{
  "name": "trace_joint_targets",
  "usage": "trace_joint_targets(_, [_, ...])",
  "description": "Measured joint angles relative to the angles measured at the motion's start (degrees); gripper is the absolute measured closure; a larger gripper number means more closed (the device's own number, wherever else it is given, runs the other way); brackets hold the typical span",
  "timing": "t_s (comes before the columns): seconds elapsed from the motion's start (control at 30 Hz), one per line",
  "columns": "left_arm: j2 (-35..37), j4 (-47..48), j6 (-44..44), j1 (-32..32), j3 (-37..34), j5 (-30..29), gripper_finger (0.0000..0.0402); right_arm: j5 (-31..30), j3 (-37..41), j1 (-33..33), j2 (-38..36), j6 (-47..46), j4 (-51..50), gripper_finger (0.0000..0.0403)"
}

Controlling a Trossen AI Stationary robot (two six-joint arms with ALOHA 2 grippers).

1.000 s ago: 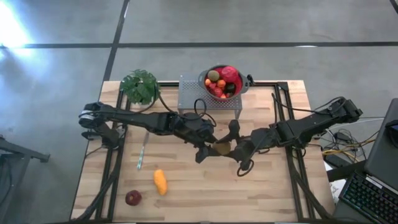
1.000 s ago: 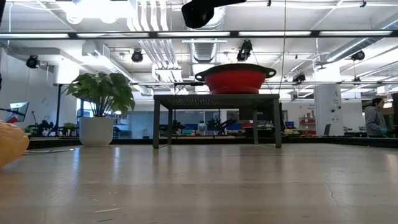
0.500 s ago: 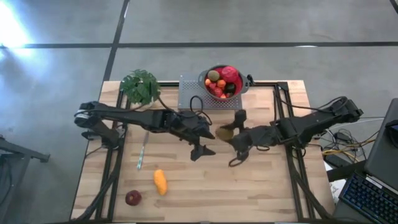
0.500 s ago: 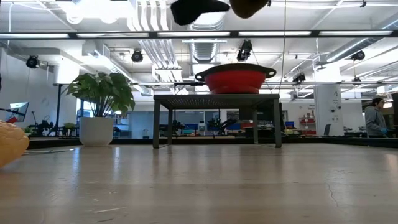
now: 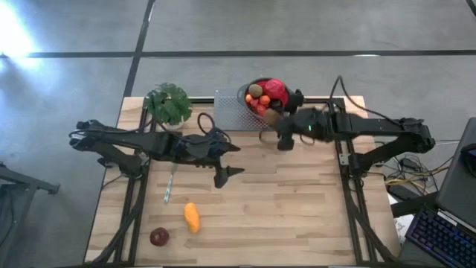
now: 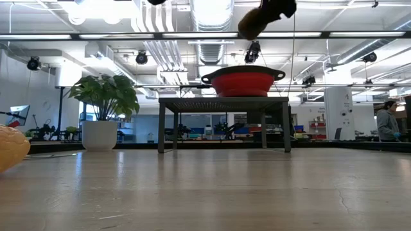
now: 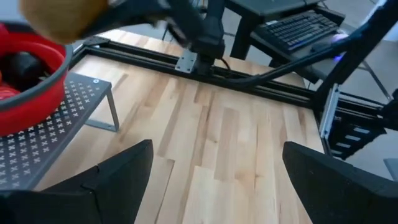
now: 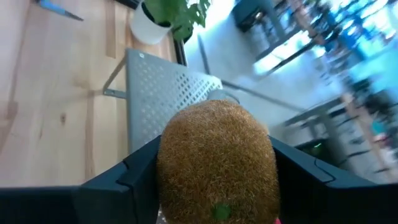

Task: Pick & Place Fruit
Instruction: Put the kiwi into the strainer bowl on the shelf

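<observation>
- Right pincer [image 5: 277, 128]: now up beside the red colander bowl [image 5: 288, 102] at the far edge of the bench [image 5: 297, 208], fingers closed on a brown kiwi [image 8: 216, 159]. A second ago it was high over mid-bench, meeting the left pincer there; the kiwi has since travelled with the right arm to the bowl's rim.
- Left pincer [image 5: 227, 158]: spread wide and empty, drawn back toward the left half of the bench. Its wrist view shows both dark fingers [image 7: 106, 180] well apart over bare wood, with the kiwi [image 7: 62, 18] farther off in the other arm's grip.
- Meaning for the task: the piece appears to have passed from left arm to right, so this fruit is at the final stage of its carry; release over the bowl seems to be what remains.
- Low view: the kiwi [image 6: 252, 25] hangs above the bowl [image 6: 244, 82], slightly toward its middle, not yet inside.
- Colander bowl, standing on a perforated metal stand [image 5: 232, 113]: already holds a large red fruit [image 5: 276, 89], a second kiwi [image 5: 255, 91], small orange bits [image 5: 263, 100] and a dark piece.
- Fruit left on the bench: a long orange piece [image 5: 192, 217] and a dark-red round one [image 5: 158, 237], both near the front-left corner, well apart from the bowl.
- Other items: a leafy potted plant [image 5: 167, 103] just left of the stand; a thin tool [image 5: 170, 186] lies on the wood below it.
</observation>
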State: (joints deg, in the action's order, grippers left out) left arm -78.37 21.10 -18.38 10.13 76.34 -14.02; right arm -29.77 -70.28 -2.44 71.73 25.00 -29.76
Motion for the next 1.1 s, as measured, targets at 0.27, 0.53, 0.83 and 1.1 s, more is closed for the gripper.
trace_joint_targets(0.27, [2.5,-0.2,0.5,0.1,-1.5,-0.2,0.0039,12.8,-0.3,-14.6,0.0,-3.8,-0.9,0.0181])
trace_joint_targets(0.53, [2.6,-0.1,0.4,0.1,-1.5,-0.2,0.0039,17.5,-0.1,-22.6,0.0,-6.2,-5.1,0.0172])
trace_joint_targets(0.83, [2.5,-0.1,-1.2,0.1,-1.5,-0.2,0.0039,25.1,0.2,-26.9,0.0,-8.8,-5.2,0.0176])
trace_joint_targets(1.1, [2.5,-0.1,-1.5,0.2,-1.5,-0.2,0.0039,27.4,1.5,-28.2,1.9,-9.8,-4.2,0.0152])
